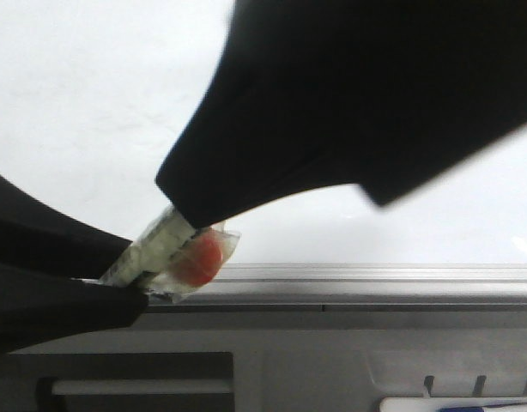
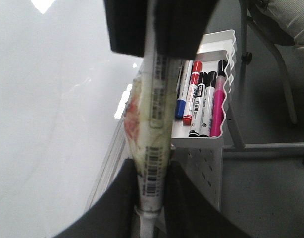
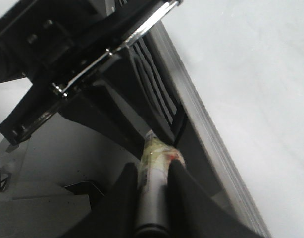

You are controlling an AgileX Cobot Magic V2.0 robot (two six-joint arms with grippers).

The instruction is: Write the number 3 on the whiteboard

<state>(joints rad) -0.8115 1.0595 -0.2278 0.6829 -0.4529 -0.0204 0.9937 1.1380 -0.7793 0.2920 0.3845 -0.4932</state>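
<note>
The whiteboard (image 1: 92, 103) is glossy pale grey-white with a grey metal rail (image 1: 375, 276) along its near edge; it also shows in the left wrist view (image 2: 43, 124) and the right wrist view (image 3: 251, 74). No number 3 shows on it. A marker pen (image 1: 190, 253) wrapped in clear tape, with a red patch, hangs over the rail. My left gripper (image 2: 151, 171) is shut on its barcoded barrel (image 2: 151, 188). My right gripper (image 3: 153, 168) is shut on its dark grey end (image 3: 151, 208). The two grippers face each other, left (image 1: 118, 296) and right (image 1: 173, 193) in the front view.
A white wavy-edged tray (image 2: 226, 44) beside the board holds several markers, among them blue (image 2: 181, 101), red (image 2: 191, 94) and pink (image 2: 217, 106). A perforated grey panel (image 2: 206, 168) sits under it. Chair legs (image 2: 285, 84) stand further off. The right arm (image 1: 375, 86) blocks much of the front view.
</note>
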